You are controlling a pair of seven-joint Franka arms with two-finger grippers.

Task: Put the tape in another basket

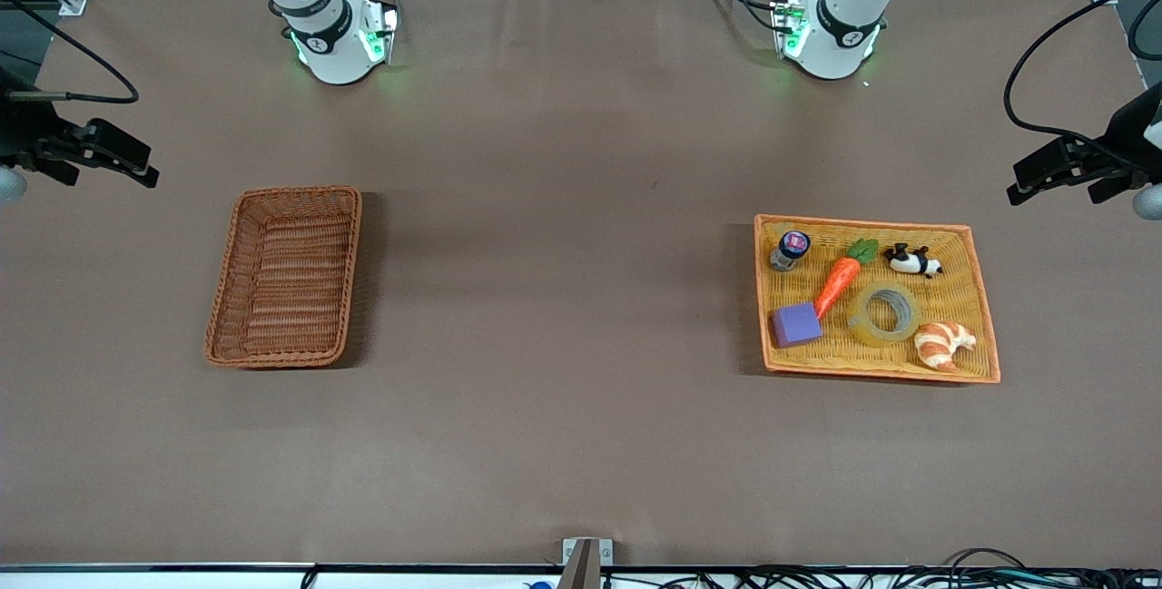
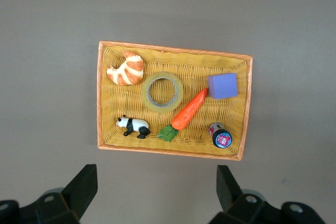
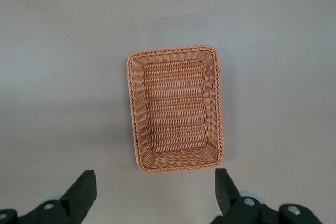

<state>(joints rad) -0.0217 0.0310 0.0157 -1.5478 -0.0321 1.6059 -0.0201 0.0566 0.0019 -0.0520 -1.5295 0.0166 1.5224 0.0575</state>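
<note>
tape in orange tray

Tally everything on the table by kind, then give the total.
Baskets: 2, the basket and the tray
Tape: 1
Carrot: 1
Croissant: 1
Panda: 1
Purple block: 1
Small jar: 1
Total: 8

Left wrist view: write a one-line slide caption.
Open left gripper above the orange tray holding the tape.
</note>
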